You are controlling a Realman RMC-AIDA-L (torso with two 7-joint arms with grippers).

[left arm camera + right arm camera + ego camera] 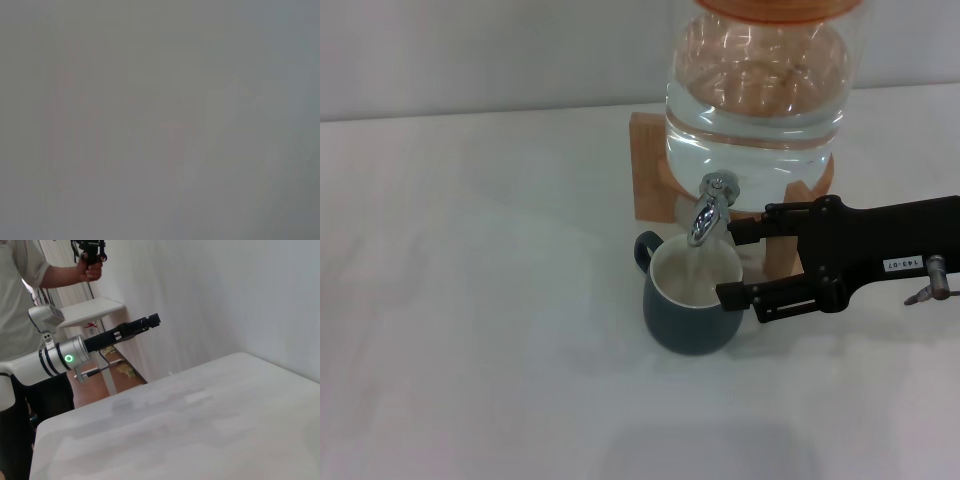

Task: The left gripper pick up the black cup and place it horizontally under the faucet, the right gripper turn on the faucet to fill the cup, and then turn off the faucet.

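The black cup (685, 325) stands upright on the white table, directly under the faucet (708, 208), its handle pointing to the left. A faint stream of water seems to run from the spout into the cup's white inside. My right gripper (732, 262) is open and comes in from the right. Its upper finger lies close beside the faucet's spout, its lower finger by the cup's right rim. My left gripper (150, 321) shows only in the right wrist view, raised off to the side of the table, away from the cup. The left wrist view shows only plain grey.
The clear water jug (755, 90) sits on its wooden stand (650, 175) at the back of the table (470, 300). In the right wrist view a person (20, 295) stands beyond the table's edge next to a small side table (92, 310).
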